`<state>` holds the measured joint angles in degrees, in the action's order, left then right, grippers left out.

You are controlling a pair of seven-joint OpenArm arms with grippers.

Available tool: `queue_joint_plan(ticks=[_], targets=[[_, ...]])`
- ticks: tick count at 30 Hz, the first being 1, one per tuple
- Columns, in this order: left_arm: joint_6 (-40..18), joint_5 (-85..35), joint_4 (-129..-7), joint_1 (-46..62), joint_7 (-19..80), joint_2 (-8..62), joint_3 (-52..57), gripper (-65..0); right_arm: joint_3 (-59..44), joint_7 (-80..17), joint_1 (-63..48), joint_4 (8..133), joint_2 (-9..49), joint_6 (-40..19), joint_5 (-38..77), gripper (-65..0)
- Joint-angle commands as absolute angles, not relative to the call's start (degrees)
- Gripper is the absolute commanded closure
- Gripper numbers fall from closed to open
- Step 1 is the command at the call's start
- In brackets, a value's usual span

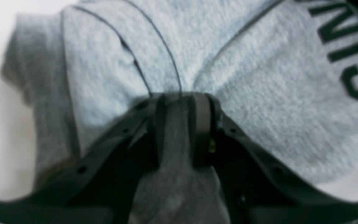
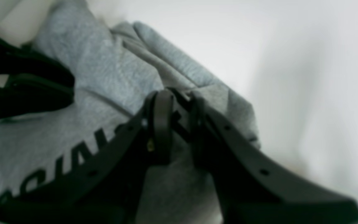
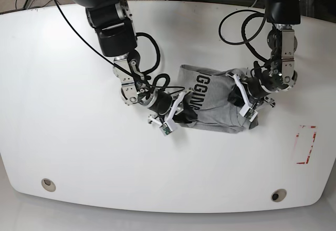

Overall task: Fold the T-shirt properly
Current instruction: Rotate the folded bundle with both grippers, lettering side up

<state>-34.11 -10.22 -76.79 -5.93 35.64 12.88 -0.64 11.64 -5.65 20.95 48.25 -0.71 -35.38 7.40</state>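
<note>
Nearest us on the white table (image 3: 63, 152) we see two small round fittings (image 3: 48, 184) by the front edge and a red-outlined rectangle (image 3: 306, 144) marked off to one side, all well apart from the work. At the table's middle lies the T-shirt (image 3: 212, 102), bunched into a compact grey bundle with its black lettering facing up, and the right gripper (image 2: 179, 105) has its fingers clamped on a pinch of cloth at one end while the left gripper (image 1: 182, 102) is clamped on a gathered fold at the other. Behind them black cables (image 3: 239, 23) loop down along both arms, and each gripper's dark body hides the cloth beneath it.
</note>
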Motion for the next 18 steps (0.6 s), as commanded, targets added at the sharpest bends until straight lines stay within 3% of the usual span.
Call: queue_joint_plan(ticks=[1, 18], targets=[[-34.0, -5.3, -73.5, -8.3, 35.8, 13.2, -2.2, -11.9, 11.2, -6.3, 19.1, 51.0, 1.2, -34.7, 6.5, -9.5], [-34.1, -2.0, -71.5, -15.2, 34.9, 13.1, -8.7, -11.9, 2.4, -8.2, -7.1, 76.2, 3.3, -34.3, 6.5, -9.5]])
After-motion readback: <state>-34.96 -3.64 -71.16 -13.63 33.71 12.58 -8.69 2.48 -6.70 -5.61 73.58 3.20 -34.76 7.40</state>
